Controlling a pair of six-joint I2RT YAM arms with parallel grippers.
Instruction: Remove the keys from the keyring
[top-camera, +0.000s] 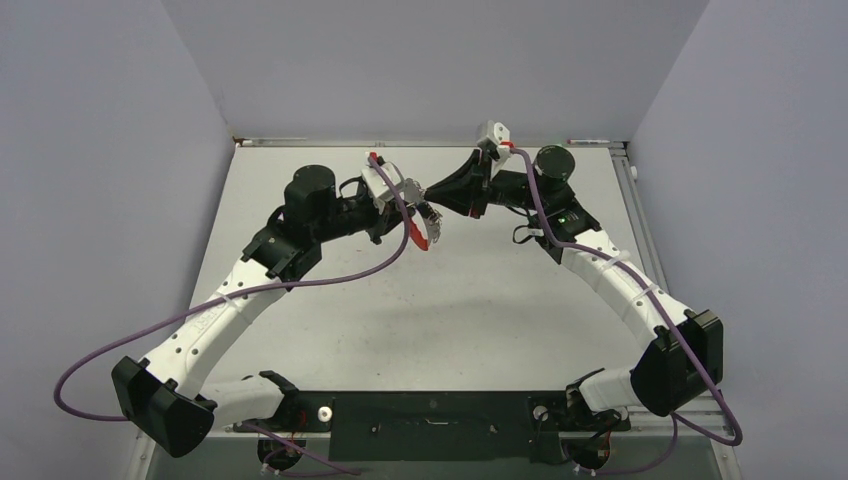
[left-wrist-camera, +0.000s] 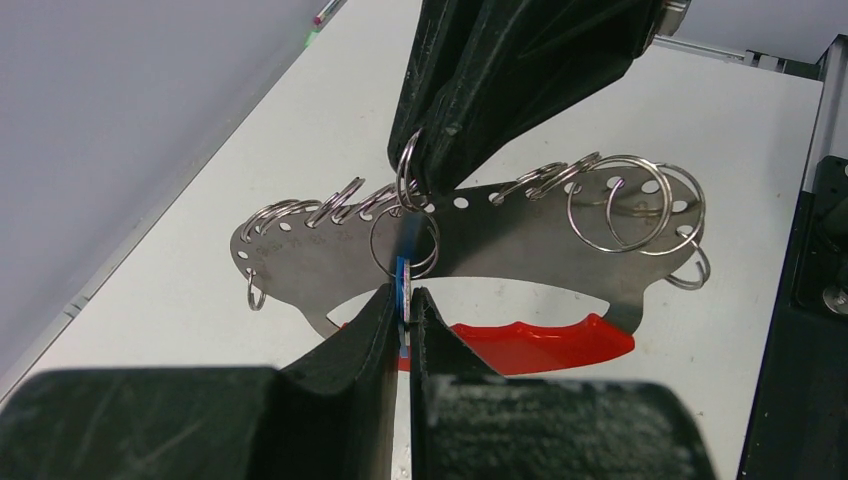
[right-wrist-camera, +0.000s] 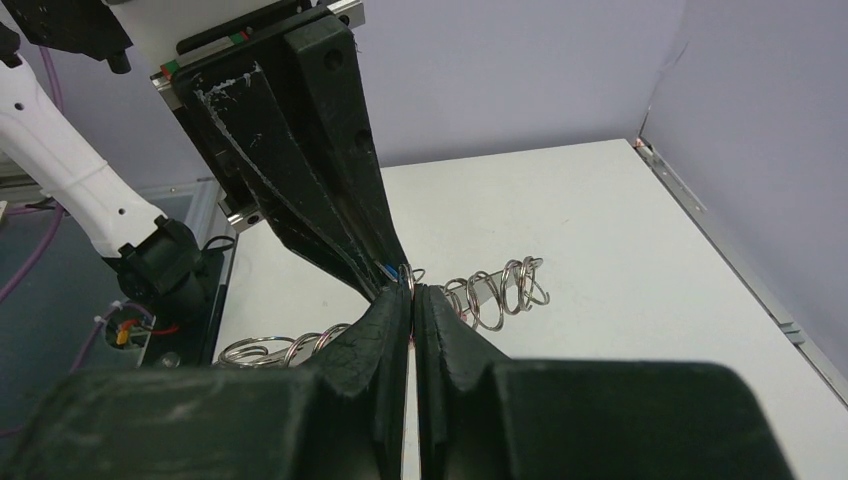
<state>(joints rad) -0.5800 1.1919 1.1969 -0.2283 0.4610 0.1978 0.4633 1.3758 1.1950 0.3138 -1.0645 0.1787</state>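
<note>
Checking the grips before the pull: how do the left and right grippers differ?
Seen from the left wrist, the left gripper pinches the blue-headed key from below the keyring; the right gripper pinches a wire loop from above. Both are shut, meeting at mid-keyring.
</note>
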